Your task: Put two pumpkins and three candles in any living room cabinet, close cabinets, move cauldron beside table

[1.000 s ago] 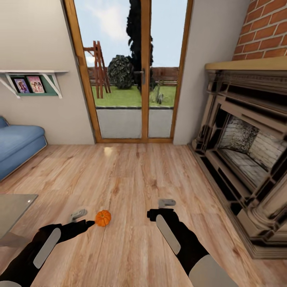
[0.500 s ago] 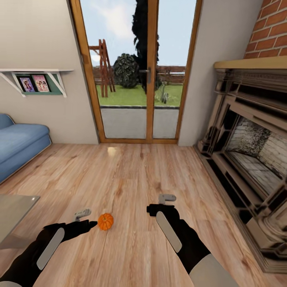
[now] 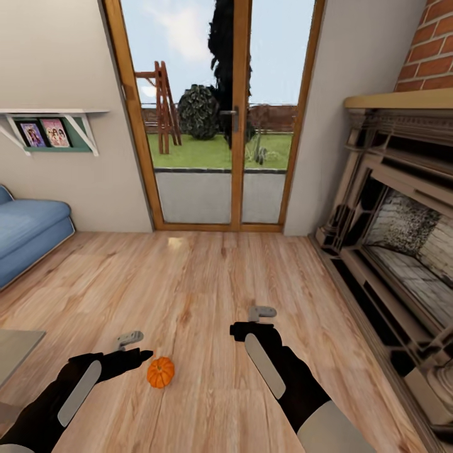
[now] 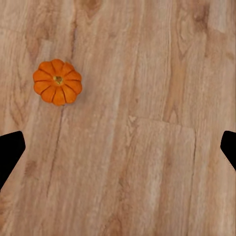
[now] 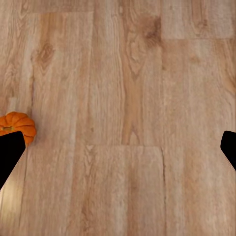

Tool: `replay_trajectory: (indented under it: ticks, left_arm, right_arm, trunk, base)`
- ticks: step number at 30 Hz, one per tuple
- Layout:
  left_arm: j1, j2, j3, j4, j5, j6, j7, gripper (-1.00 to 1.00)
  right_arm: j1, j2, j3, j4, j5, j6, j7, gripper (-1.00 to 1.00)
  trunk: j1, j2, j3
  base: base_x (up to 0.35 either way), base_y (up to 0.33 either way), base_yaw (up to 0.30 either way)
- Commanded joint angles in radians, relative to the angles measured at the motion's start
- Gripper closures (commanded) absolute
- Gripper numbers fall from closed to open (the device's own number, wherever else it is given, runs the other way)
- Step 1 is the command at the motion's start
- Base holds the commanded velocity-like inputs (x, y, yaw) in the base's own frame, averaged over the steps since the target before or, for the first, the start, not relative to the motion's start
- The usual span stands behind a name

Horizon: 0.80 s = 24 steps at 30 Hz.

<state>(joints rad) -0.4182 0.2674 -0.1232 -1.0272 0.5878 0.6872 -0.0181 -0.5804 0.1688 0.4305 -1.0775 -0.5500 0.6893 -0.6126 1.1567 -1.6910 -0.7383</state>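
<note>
Both black arms reach forward and down over the floor. The left gripper (image 3: 133, 348) points forward and toward the right arm, its fingers spread wide and empty, their dark tips (image 4: 10, 150) far apart in the left wrist view. The right gripper (image 3: 255, 321) likewise stands spread and empty, fingertips (image 5: 10, 150) wide apart.

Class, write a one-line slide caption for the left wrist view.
Open left gripper hovers above the wood floor, with an orange pumpkin lying off to one side.
</note>
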Motion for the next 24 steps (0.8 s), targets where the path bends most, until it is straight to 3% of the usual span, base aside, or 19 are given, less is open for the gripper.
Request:
replay_trajectory:
  ticks: [1, 7, 12, 15, 20, 24]
  left_arm:
    - [-0.001, 0.000, -0.002, 0.000, -0.001, 0.004, -0.002, -1.00]
    - [-0.001, -0.002, 0.000, 0.010, 0.004, 0.024, 0.001, -1.00]
    - [-0.005, 0.001, 0.004, 0.052, 0.002, 0.064, 0.005, -1.00]
    - [-0.010, 0.002, 0.005, 0.126, -0.002, 0.072, 0.013, -1.00]
    - [-0.029, -0.003, 0.007, 0.195, -0.011, 0.074, 0.141, -1.00]
    - [-0.032, -0.016, 0.008, 0.199, -0.009, 0.072, 0.180, -1.00]
  right_arm:
    - [-0.001, 0.000, 0.002, 0.000, -0.010, 0.001, -0.010, -1.00]
    - [-0.001, 0.000, 0.004, 0.000, -0.011, 0.001, -0.011, -1.00]
    - [-0.001, 0.000, 0.004, 0.002, -0.011, 0.001, -0.012, -1.00]
    - [-0.001, 0.000, 0.004, 0.004, -0.011, 0.001, -0.012, -1.00]
    - [-0.001, 0.000, 0.004, 0.008, -0.009, 0.001, -0.012, -1.00]
    - [-0.002, 0.000, 0.004, 0.010, -0.009, 0.001, -0.012, -1.00]
  trunk:
    - [0.001, 0.000, -0.001]
    - [0.001, 0.000, -0.001]
    - [0.001, 0.000, -0.001]
    - [0.001, 0.000, -0.001]
    - [0.001, 0.000, -0.001]
    - [0.001, 0.000, -0.001]
  base:
    - [0.323, -0.013, 0.000]
    - [0.281, -0.102, 0.000]
    - [0.071, -0.059, 0.000]
    - [0.011, -0.009, 0.000]
    - [0.002, -0.002, 0.000]
    - [0.000, 0.000, 0.000]
